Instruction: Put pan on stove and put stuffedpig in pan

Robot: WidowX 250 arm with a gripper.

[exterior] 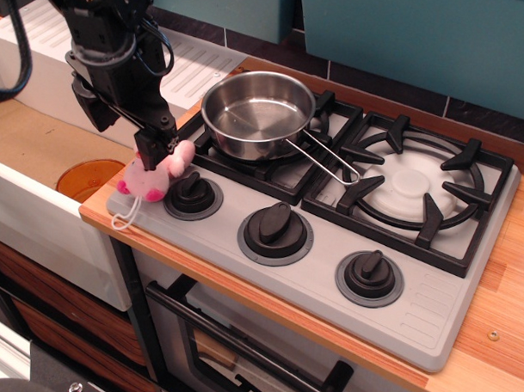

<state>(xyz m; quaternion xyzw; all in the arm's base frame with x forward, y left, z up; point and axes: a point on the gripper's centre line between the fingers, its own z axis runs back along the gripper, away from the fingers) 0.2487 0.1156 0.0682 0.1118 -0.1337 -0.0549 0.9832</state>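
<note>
The shiny steel pan (258, 112) sits on the left burner of the grey stove (315, 280), its wire handle pointing right and toward the front. The pink stuffedpig (151, 177) lies at the stove's front-left corner beside the left knob (193, 194), its white loop string hanging over the edge. My black gripper (126, 133) is low over the pig with its jaws apart. One finger (156, 145) covers the top of the pig's head and the other finger stands to the left over the sink. The pig is not held.
A white sink (29, 196) with an orange drain (86, 177) lies left of the stove, and a ribbed draining board (202, 65) sits behind it. The right burner grate (413, 184) has nothing on it. Two more knobs line the front. Wooden counter (504, 290) runs along the right.
</note>
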